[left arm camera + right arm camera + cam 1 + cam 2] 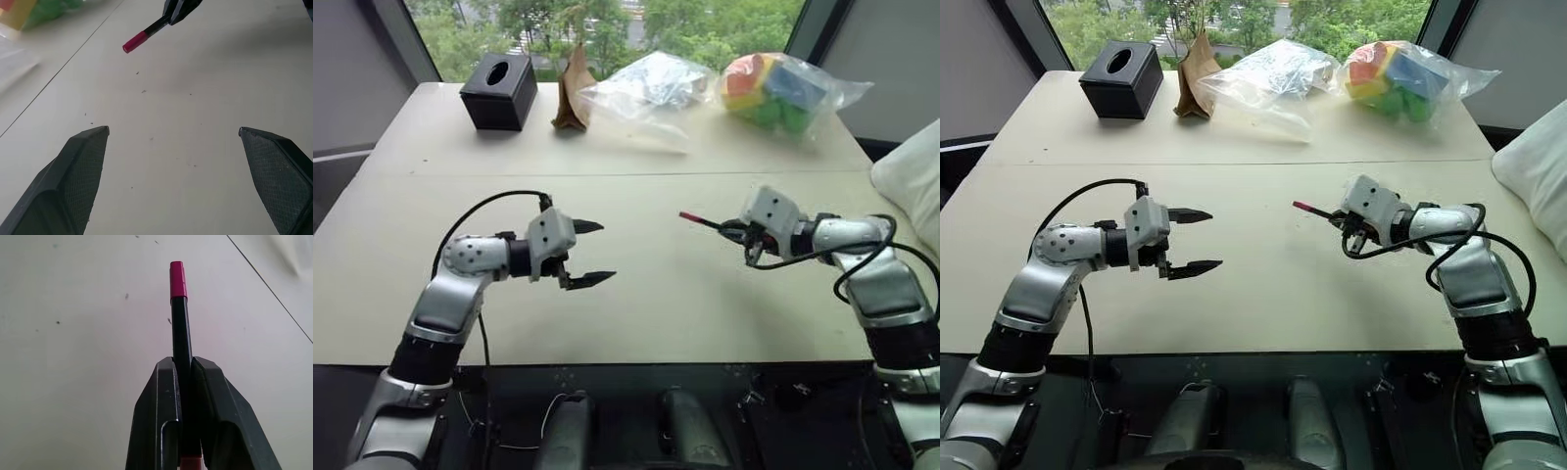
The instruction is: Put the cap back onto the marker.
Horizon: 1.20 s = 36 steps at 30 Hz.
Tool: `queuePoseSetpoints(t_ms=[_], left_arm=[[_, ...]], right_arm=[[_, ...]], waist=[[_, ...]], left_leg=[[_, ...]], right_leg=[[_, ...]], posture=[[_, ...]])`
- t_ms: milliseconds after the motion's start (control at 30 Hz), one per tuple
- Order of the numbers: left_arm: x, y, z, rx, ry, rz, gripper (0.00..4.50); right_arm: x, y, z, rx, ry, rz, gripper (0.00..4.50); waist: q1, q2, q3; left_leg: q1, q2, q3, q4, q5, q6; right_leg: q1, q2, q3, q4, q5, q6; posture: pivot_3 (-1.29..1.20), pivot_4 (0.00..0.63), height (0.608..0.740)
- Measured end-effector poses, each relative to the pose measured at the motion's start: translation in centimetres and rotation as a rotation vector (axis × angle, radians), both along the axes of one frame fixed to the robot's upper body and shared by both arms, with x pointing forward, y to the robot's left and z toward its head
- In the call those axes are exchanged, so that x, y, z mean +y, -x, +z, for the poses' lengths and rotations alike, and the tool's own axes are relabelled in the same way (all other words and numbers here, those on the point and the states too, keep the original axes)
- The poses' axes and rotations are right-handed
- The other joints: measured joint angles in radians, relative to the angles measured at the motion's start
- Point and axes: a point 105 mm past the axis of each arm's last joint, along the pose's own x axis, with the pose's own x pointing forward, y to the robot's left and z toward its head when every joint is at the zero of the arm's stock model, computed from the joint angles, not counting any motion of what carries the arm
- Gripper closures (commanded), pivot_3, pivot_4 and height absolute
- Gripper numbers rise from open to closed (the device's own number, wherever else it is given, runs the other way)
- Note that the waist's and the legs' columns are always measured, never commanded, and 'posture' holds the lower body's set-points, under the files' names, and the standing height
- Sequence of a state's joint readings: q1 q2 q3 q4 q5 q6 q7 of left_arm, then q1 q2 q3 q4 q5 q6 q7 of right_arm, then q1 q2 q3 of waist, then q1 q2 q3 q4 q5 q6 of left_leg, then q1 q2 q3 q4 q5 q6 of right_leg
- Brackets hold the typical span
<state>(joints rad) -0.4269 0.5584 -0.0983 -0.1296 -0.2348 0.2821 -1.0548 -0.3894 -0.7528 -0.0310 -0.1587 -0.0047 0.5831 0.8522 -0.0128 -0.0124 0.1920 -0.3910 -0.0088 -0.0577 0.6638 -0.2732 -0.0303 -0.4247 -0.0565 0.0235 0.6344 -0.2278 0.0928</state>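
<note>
Left eye view: along the far edge of the table sit four things. At far left, a black tissue box with an oval slot on top; what is inside I cannot tell. Just right of it, a crumpled brown paper bag, standing, contents hidden. Next, a clear plastic bag lying flat with something pale and bluish inside, too indistinct to name. At far right, a second clear bag holding a block-like object in red, yellow, green and blue. Nearer, my right gripper is clamped on the marker, the dark barrel pinched between both fingers and sticking out leftward, above the tabletop. The cap, red-pink, sits on the marker's free end; in the right wrist view the cap is seated flush on the barrel, well beyond the fingertips. My left gripper hangs over the table at centre-left, fingers spread wide, nothing between them, pointing right toward the marker. A stretch of bare table separates it from the cap; no contact. In the left wrist view the capped end shows beyond my spread fingers.
</note>
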Motion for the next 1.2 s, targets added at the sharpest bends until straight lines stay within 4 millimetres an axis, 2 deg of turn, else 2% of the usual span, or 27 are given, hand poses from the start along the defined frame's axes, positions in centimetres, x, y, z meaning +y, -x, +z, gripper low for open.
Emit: queuePoseSetpoints(t_ms=[167, 267, 433, 533, 833, 1167, 1200], left_arm=[[-1.3, -0.5, 0.6, 0.005, 0.053, -0.019, 0.05], [-2.1, -0.9, 0.6, 0.021, 0.069, -0.034, 0.05], [-3.3, -1.2, 0.7, 0.034, 0.090, -0.060, 0.05], [-4.1, -1.4, 0.9, 0.035, 0.092, -0.083, 0.05], [-4.3, -1.8, 0.9, 0.040, 0.091, -0.087, 0.05], [-4.2, -1.7, 0.9, 0.039, 0.080, -0.102, 0.05], [-4.2, -1.6, 0.9, 0.040, 0.080, -0.103, 0.01]], right_arm=[[-3.6, 1.7, -0.9, -0.047, -0.062, -0.333, 4.50], [-5.0, 2.8, -1.3, -0.050, -0.123, -0.475, 4.50], [-7.1, 4.0, -2.0, -0.040, -0.208, -0.649, 4.50], [-7.7, 4.2, -2.5, -0.041, -0.279, -0.721, 4.50], [-8.1, 3.3, -4.1, -0.009, -0.364, -0.794, 4.50], [-8.0, 3.3, -5.5, 0.040, -0.368, -0.773, 4.50], [-8.1, 3.3, -5.5, 0.041, -0.364, -0.769, 4.02]], waist=[[0.001, 0.001, 0.000], [0.002, 0.001, 0.000], [0.000, 0.001, 0.000], [-0.001, 0.001, -0.001], [-0.001, 0.001, -0.001], [-0.001, 0.001, -0.001], [-0.001, 0.001, -0.001]], left_leg=[[0.000, 0.000, 0.000, 0.000, 0.000, 0.000], [0.000, 0.000, 0.000, 0.000, 0.000, 0.000], [0.000, 0.000, 0.000, 0.000, 0.000, 0.000], [0.000, 0.000, 0.000, 0.000, 0.000, 0.000], [0.000, 0.000, 0.000, 0.000, 0.000, 0.000], [0.000, 0.000, 0.000, 0.000, 0.000, 0.000], [0.000, 0.000, 0.000, 0.000, 0.000, 0.000]], right_leg=[[0.000, 0.001, 0.000, 0.001, 0.000, 0.000], [0.000, 0.001, 0.000, 0.001, 0.000, 0.000], [0.000, 0.001, 0.000, 0.001, 0.000, 0.000], [0.000, 0.001, 0.000, 0.001, 0.000, 0.000], [0.000, 0.001, 0.001, 0.001, 0.000, 0.000], [0.000, 0.001, 0.001, 0.001, 0.000, 0.000], [0.000, 0.001, 0.001, 0.001, 0.000, 0.000]], posture=[[0.00, 0.150, 0.740], [0.00, 0.150, 0.740], [0.00, 0.150, 0.740], [0.00, 0.150, 0.740], [0.00, 0.150, 0.740], [0.00, 0.150, 0.740], [0.00, 0.150, 0.740]])
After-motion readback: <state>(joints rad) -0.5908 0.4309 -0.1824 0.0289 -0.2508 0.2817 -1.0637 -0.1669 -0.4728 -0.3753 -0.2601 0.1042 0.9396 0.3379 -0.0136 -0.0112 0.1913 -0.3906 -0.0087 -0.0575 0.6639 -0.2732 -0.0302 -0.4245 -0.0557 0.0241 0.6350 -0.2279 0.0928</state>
